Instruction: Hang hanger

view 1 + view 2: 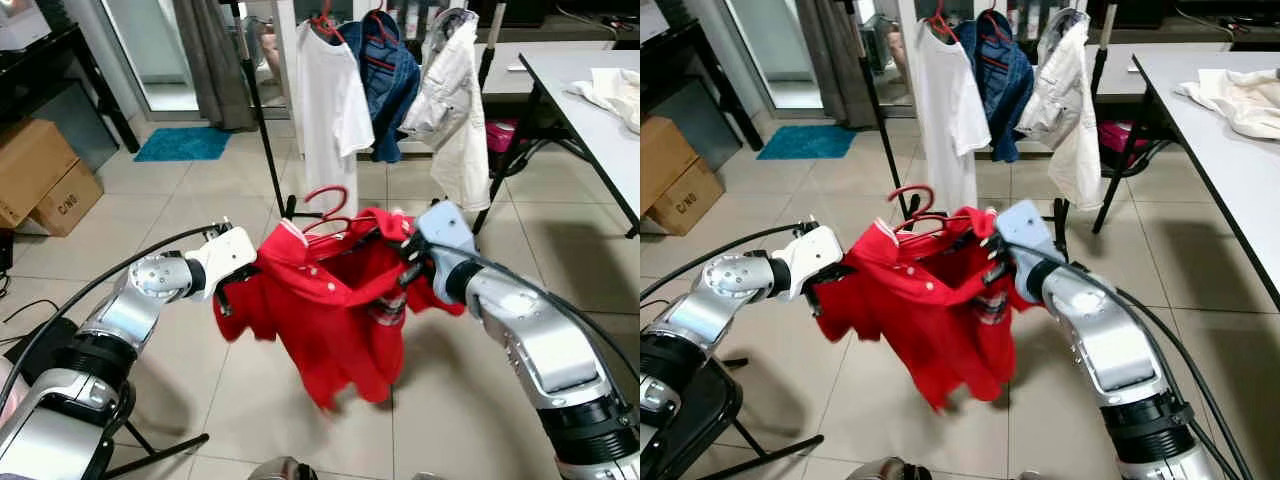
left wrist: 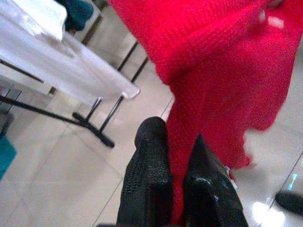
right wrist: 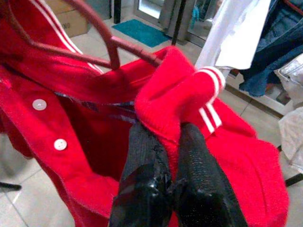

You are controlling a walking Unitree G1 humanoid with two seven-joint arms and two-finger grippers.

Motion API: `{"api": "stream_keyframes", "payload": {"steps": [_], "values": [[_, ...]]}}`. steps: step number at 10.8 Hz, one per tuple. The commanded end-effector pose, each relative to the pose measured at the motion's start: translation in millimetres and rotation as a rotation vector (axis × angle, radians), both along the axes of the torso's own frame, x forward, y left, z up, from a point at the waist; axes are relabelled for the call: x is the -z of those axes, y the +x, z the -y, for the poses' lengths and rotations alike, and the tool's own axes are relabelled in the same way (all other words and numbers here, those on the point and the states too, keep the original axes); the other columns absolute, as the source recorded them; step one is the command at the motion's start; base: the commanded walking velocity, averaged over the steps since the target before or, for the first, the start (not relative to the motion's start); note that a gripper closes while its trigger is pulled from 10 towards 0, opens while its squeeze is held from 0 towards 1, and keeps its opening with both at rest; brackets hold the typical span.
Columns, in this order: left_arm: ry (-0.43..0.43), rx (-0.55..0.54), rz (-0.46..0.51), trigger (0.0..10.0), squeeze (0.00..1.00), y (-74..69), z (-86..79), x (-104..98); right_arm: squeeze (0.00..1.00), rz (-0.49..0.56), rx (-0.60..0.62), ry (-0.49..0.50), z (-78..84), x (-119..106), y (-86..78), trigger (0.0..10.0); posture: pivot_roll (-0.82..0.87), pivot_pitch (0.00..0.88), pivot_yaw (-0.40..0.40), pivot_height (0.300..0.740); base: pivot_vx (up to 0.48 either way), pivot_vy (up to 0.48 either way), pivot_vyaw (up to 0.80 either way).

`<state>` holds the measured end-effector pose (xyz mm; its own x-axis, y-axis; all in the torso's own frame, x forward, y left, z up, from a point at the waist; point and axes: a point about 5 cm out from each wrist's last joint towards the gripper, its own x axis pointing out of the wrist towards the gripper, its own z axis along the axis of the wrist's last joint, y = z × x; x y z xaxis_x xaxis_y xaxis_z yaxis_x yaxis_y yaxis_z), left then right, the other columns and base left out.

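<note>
Red polo shirt [image 1: 330,310] on a red hanger [image 1: 325,205] is stretched mid-air between both arms, centre of the head view. Left gripper [image 2: 177,189], at 9 o'clock of the shirt, is pinched closed on its fabric. Right gripper [image 3: 168,156], at 3 o'clock, is clamped on the white-striped collar. Clothes rack [image 1: 380,80] stands at 12 o'clock.

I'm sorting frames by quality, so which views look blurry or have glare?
Left wrist view: soft overall, red shirt smeared, glare on the floor tiles. Right wrist view: sharper, buttons and hanger crisp. Eye views: evenly lit, shirt's lower hem slightly blurred.
</note>
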<state>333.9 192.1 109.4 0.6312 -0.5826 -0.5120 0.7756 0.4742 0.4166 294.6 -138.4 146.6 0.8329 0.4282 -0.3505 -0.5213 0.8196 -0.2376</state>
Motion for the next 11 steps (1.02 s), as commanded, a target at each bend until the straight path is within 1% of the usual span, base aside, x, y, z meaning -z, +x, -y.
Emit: {"api": "stream_keyframes", "payload": {"steps": [1,2,3,4,5,6,7,8,9,10,11], "values": [[-0.067,-0.009,0.069,0.0,0.0,8.5,-3.2,-22,0.0,0.01,-0.019,-0.025,-5.4,0,-2.7,9.6,-0.1,0.0,0.118,0.74,0.0,0.0,0.0],[-0.107,0.005,0.076,0.0,0.0,8.3,-7.3,-29,0.1,-0.003,-0.001,-0.068,1.4,6,-2.3,10.0,-0.1,0.0,0.116,0.74,0.0,0.0,0.0],[-0.103,0.012,0.072,0.0,0.0,7.1,-13.9,-32,0.98,0.0,0.034,-0.09,8.9,8,-0.3,10.0,-0.1,0.0,0.114,0.74,0.0,0.0,0.0],[-0.099,0.009,0.074,0.0,0.0,6.1,-24.7,-38,1.0,-0.003,0.052,-0.079,15.7,7,0.9,10.0,-0.1,0.0,0.114,0.74,0.0,0.0,0.0],[-0.099,-0.015,0.102,0.0,0.0,8.4,-38.0,-47,1.0,-0.016,0.017,-0.069,20.8,5,-0.9,10.0,-0.09,0.0,0.113,0.74,0.0,0.0,0.0],[-0.115,-0.011,0.126,0.0,0.0,9.5,-45.0,-57,1.0,-0.039,-0.054,-0.046,21.9,4,-6.1,10.0,-0.1,0.0,0.114,0.74,0.0,0.0,0.0],[-0.117,-0.001,0.13,0.0,0.0,9.3,-46.8,-59,1.0,-0.041,-0.08,-0.049,22.9,3,-8.0,10.0,-0.1,0.0,0.114,0.74,0.0,0.0,0.0],[-0.108,0.026,0.13,0.0,0.0,7.8,-51.6,-64,1.0,-0.022,-0.178,-0.032,25.6,-5,-14.5,10.0,-0.1,0.0,0.115,0.74,0.0,0.0,0.0],[-0.102,0.029,0.131,0.0,0.0,7.9,-53.7,-65,1.0,-0.001,-0.268,-0.005,23.9,-12,-21.1,10.0,-0.1,0.0,0.117,0.74,0.0,0.0,0.0],[-0.115,0.049,0.138,0.0,0.0,7.8,-53.2,-67,1.0,0.056,-0.341,0.063,21.1,-24,-26.9,10.0,-0.1,0.0,0.117,0.74,0.0,0.0,0.0],[-0.117,0.094,0.125,0.0,0.0,5.4,-50.9,-66,1.0,0.156,-0.285,0.041,29.1,-38,-17.0,10.0,-0.1,0.0,0.118,0.74,0.0,0.0,0.0]]}}
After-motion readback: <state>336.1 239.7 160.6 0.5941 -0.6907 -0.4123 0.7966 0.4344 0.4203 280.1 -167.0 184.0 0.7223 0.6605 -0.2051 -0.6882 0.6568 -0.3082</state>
